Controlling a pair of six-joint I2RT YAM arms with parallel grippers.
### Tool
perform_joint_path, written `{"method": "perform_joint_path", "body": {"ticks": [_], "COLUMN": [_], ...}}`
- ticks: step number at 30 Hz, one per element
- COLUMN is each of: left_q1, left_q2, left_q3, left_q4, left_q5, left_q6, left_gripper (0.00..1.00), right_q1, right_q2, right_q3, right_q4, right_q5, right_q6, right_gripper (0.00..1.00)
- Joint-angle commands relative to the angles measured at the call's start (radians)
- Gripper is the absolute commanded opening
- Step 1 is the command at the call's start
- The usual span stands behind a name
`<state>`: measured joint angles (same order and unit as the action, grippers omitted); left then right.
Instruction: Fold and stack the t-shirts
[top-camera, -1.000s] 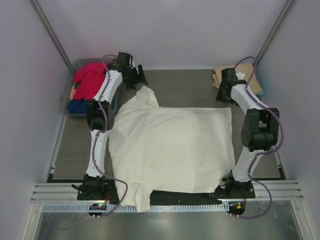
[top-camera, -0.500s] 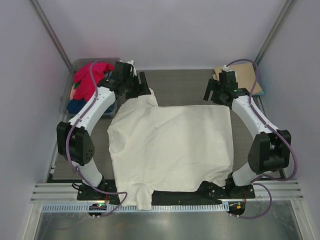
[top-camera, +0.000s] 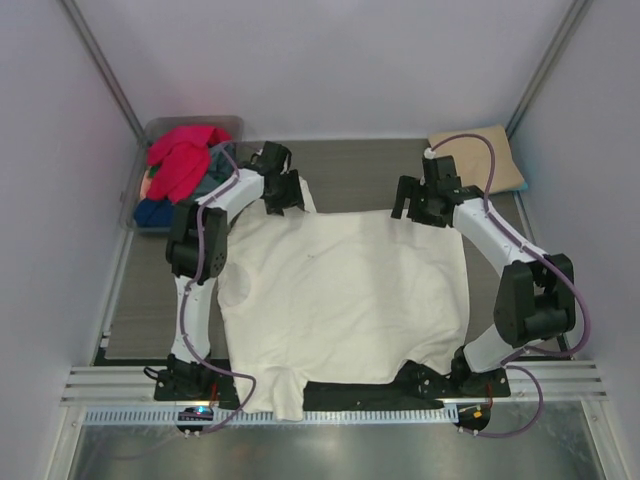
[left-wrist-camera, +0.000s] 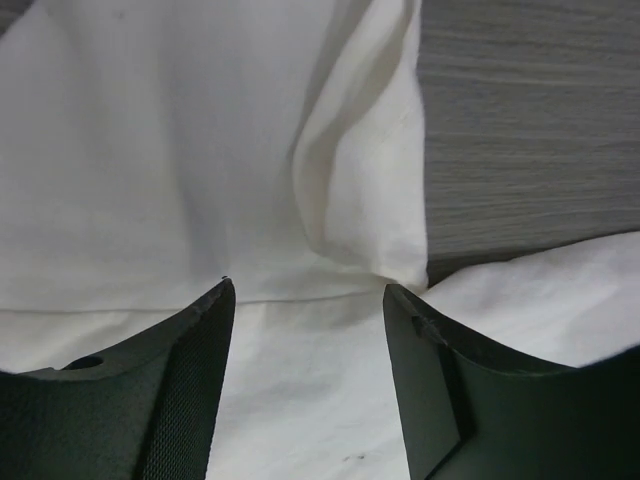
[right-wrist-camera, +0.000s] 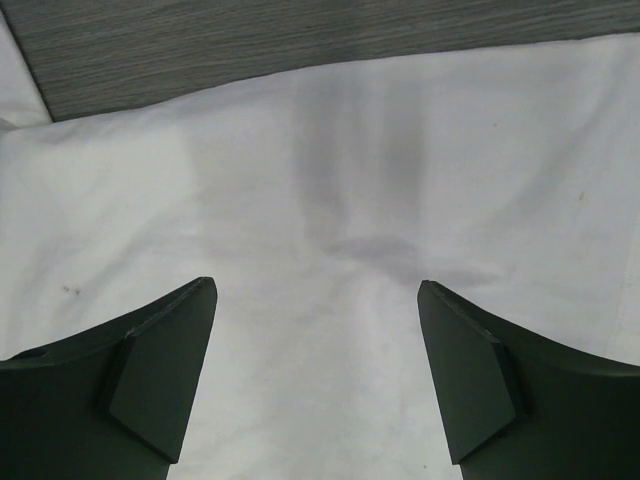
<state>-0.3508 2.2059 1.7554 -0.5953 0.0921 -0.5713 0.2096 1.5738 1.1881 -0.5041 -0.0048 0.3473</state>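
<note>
Top external view: the cream-white t-shirt (top-camera: 340, 290) lies spread across the middle of the table (top-camera: 360, 160), and its near hem hangs over the table's near edge by the arm bases. Beyond the shirt's far-left corner, the tub (top-camera: 150, 128) holds a red t-shirt (top-camera: 185, 155) and a blue one (top-camera: 152, 212).

At that corner the left fingers (left-wrist-camera: 185, 390) stand apart, clamped on nothing, over the spot where the sleeve bunches into a raised fold. Closing here risks catching only that loose flap rather than the shoulder, so the fold would come up crooked.

Along the shirt's far edge, near its right corner, the right fingers (right-wrist-camera: 150, 380) are also wide apart above flat, smooth cloth just inside the hem. With no ridge to bite, they could slide off or pinch a single layer. If one side grips and the other misses, the shirt will likely drag askew, and the overhanging near hem may snag.

The tan-beige t-shirt (top-camera: 485, 160) lies folded beyond the shirt's far-right corner.
</note>
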Motion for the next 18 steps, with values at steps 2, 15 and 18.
{"method": "perform_joint_path", "body": {"ticks": [2, 15, 18], "left_q1": [0.003, 0.000, -0.007], "left_q2": [0.034, 0.109, 0.101], "left_q3": [0.118, 0.156, 0.161], "left_q4": [0.042, 0.051, 0.068], "left_q5": [-0.043, -0.026, -0.028], "left_q6": [-0.044, -0.082, -0.085], "left_gripper": [0.60, 0.31, 0.18], "right_q1": [0.010, 0.010, 0.010], "right_q2": [-0.084, -0.083, -0.084], "right_q3": [0.004, 0.028, 0.024], "right_q4": [0.036, 0.032, 0.032], "right_q5": [-0.041, -0.031, -0.030], "right_q6": [-0.002, -0.025, -0.027], "right_gripper": [0.88, 0.88, 0.88]}}
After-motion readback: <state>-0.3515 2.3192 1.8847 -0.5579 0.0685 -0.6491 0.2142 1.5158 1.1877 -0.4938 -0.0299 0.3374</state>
